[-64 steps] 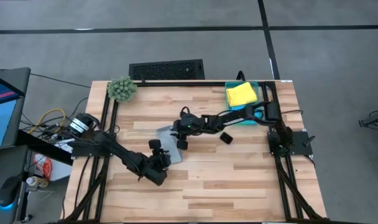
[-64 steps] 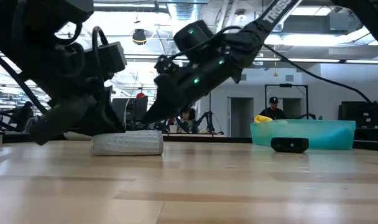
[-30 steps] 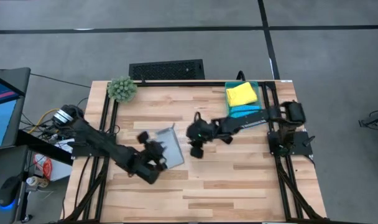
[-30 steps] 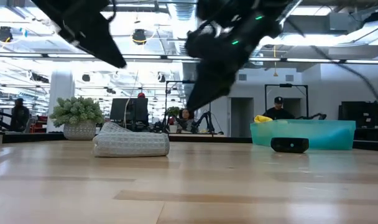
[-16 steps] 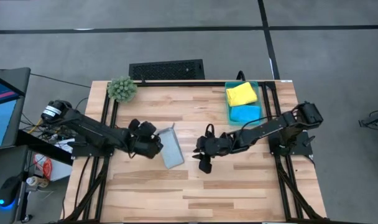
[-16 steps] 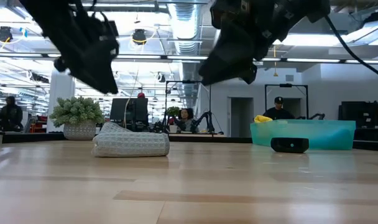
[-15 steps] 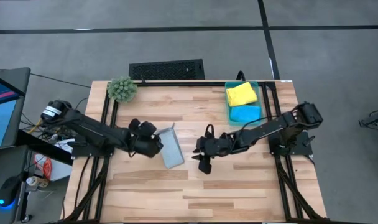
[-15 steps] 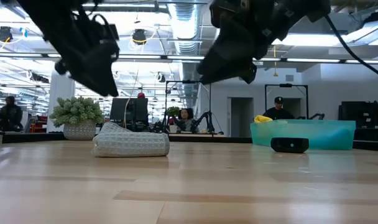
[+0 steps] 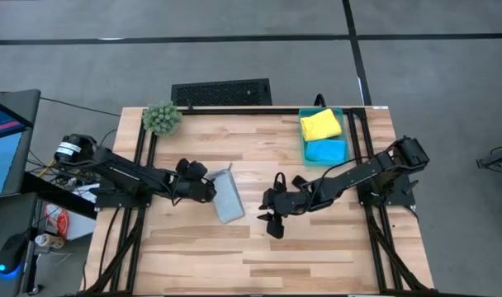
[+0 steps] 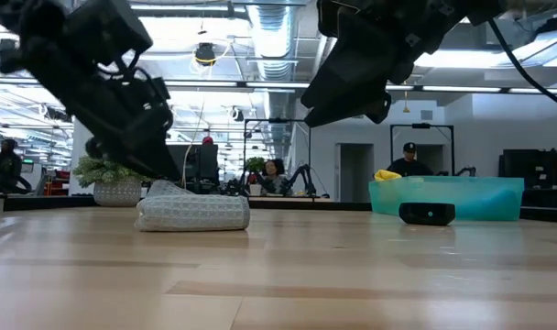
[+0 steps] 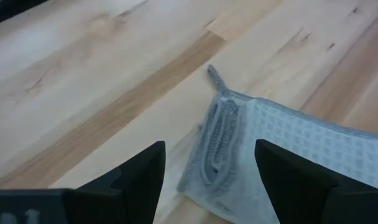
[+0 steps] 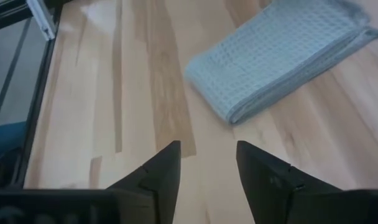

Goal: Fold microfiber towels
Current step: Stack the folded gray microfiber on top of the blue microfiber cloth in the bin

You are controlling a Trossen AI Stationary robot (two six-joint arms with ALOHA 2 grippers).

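Observation:
A pale grey microfiber towel (image 9: 227, 196), folded into a narrow stack, lies flat on the wooden table (image 9: 317, 247) left of centre. My left gripper (image 9: 208, 189) is low at the towel's left side, open. The towel's layered end (image 11: 219, 144) lies ahead between its fingers, and I see no touch. My right gripper (image 9: 272, 221) hangs open above bare wood to the right of the towel (image 12: 282, 56) and nearer the front edge. A yellow towel (image 9: 320, 124) and a bright blue towel (image 9: 326, 151) lie in a teal bin (image 10: 448, 197) at the far right.
A fuzzy green plant (image 9: 162, 117) stands at the far left corner. A small black block (image 10: 428, 214) sits on the table in front of the bin. A black grille (image 9: 221, 91) lies beyond the far edge. People show in the room behind.
My left gripper has swung from the table's near side toward the far edge, round to the towel's left side, and is still close to it. My right gripper has drawn away from the towel toward the near edge. The grey towel has stayed in place.

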